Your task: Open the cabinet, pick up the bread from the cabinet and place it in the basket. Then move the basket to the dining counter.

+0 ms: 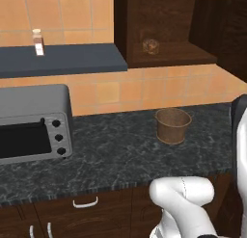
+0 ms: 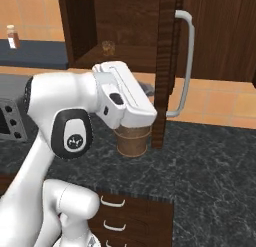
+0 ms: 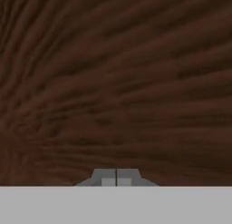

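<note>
The dark wooden cabinet (image 1: 164,20) stands open. Its door (image 2: 167,66) is swung out toward me, with the silver bar handle (image 2: 186,61) on its right face. The small round bread (image 1: 151,46) (image 2: 107,47) lies on the cabinet's shelf. The woven basket (image 1: 172,125) (image 2: 132,141) stands on the black speckled counter below, partly hidden by my arm in the right base view. My gripper (image 3: 116,178) is shut on nothing, its tips pressed together, close to dark brown wood. The hand sits by the door's lower edge, to the right of the basket. The dining counter is out of view.
A grey toaster oven (image 1: 31,124) sits at the left of the black counter (image 1: 116,155). A dark wall shelf (image 1: 58,59) carries a small bottle (image 1: 38,42). Drawers with curved handles (image 1: 85,202) lie under the counter.
</note>
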Available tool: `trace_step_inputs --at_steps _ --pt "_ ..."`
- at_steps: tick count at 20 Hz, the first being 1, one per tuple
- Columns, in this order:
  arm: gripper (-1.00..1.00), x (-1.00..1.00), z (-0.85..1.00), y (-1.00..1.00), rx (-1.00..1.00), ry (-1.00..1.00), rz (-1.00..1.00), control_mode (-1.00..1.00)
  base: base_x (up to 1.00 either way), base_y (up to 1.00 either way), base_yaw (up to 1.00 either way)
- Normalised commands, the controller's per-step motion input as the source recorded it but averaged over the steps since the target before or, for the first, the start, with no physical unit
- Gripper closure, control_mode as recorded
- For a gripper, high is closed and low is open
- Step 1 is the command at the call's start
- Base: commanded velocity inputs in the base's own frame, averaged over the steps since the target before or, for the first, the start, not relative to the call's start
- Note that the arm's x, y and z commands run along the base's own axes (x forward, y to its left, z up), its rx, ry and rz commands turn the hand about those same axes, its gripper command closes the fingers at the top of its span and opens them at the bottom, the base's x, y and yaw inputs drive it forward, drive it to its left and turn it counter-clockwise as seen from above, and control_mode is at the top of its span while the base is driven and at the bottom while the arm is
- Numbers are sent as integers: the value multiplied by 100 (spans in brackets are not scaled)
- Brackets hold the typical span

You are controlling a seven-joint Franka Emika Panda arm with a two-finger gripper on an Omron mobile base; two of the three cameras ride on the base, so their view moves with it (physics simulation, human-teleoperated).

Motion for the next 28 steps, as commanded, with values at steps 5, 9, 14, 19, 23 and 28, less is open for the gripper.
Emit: trace_step_inputs --at_steps 5,9,14,19,23,28 --pt "100 -9 37 100 0 9 33 -100 0 0 0" --pt "100 -4 68 98 -3 15 50 -100 0 0 0" --pt "100 11 38 80 5 39 63 -100 0 0 0" --pt "100 65 -2 72 3 20 36 -100 0 0 0" --pt "-100 85 -9 25 -3 5 17 -100 0 0 0" --pt "-100 68 -35 0 -3 -2 13 -100 0 0 0"
